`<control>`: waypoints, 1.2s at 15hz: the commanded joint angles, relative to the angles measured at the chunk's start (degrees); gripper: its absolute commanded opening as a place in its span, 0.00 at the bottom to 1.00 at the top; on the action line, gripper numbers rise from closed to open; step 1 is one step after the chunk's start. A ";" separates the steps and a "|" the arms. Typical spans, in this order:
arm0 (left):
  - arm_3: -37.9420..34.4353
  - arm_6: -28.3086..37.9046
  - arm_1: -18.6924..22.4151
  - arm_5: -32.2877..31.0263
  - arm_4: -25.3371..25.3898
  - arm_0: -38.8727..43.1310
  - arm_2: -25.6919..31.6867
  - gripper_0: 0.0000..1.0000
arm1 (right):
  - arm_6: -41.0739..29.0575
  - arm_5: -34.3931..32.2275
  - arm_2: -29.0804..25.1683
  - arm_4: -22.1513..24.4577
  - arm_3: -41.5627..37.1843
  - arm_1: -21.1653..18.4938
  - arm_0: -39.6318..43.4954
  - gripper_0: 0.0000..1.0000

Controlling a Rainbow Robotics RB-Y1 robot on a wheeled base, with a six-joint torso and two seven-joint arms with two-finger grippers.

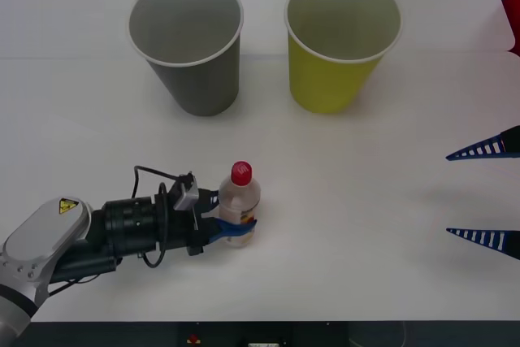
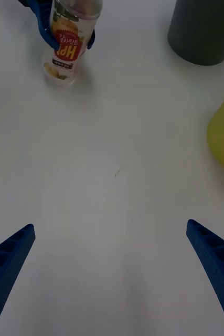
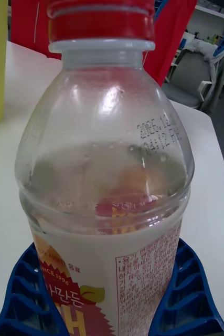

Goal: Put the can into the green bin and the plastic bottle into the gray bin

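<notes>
Lower centre of the front view, the plastic bottle (image 1: 240,201) stands upright on the tabletop (image 1: 366,282), the left gripper (image 1: 236,229) pinching its labelled body between its jaws, low enough, it seems, to lift it steadily. The gray bin (image 1: 188,42) sits upper left, the green bin (image 1: 341,38) upper centre-right, nothing between. The right gripper (image 1: 486,193), jaws spread, waits at the right edge.

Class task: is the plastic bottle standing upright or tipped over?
Upright. The plastic bottle stands on the white table, red cap on top, with the left gripper closed around its labelled body.
</notes>
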 commanded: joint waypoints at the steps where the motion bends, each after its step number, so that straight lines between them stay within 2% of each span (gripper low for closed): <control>1: -0.55 0.13 0.29 -1.61 -0.01 -0.10 0.98 0.00 | 0.00 0.00 0.00 0.00 0.00 0.00 0.00 1.00; 3: -1.08 0.57 1.87 -3.45 -0.01 0.25 2.12 0.00 | 0.00 0.00 0.00 0.00 0.00 0.00 0.00 1.00; 5: -3.80 1.28 5.65 -3.72 1.05 1.66 3.44 0.00 | 0.00 0.00 0.00 0.00 0.00 0.00 0.00 1.00; 7: -9.61 6.55 11.27 -3.63 2.72 4.47 4.49 0.00 | 0.00 0.00 0.00 0.00 0.00 0.00 0.00 1.00; 9: -16.20 12.53 15.23 -2.57 2.89 7.73 7.22 0.00 | 0.00 0.00 0.00 0.00 0.00 0.00 0.00 1.00; 11: -23.05 17.80 19.27 1.38 1.22 10.45 9.06 0.00 | 0.00 0.00 0.00 0.00 0.00 0.00 0.00 1.00; 13: -31.23 24.92 25.16 6.83 0.61 14.05 10.73 0.00 | 0.00 0.00 0.00 0.00 0.00 0.00 0.00 1.00; 15: -36.94 31.69 29.90 9.03 0.52 17.13 13.99 0.00 | 0.00 0.00 0.00 0.00 0.00 0.00 0.00 1.00; 18: -42.30 42.41 33.86 8.94 -0.98 19.50 20.58 0.00 | 0.00 0.00 0.00 0.00 0.00 0.00 0.00 1.00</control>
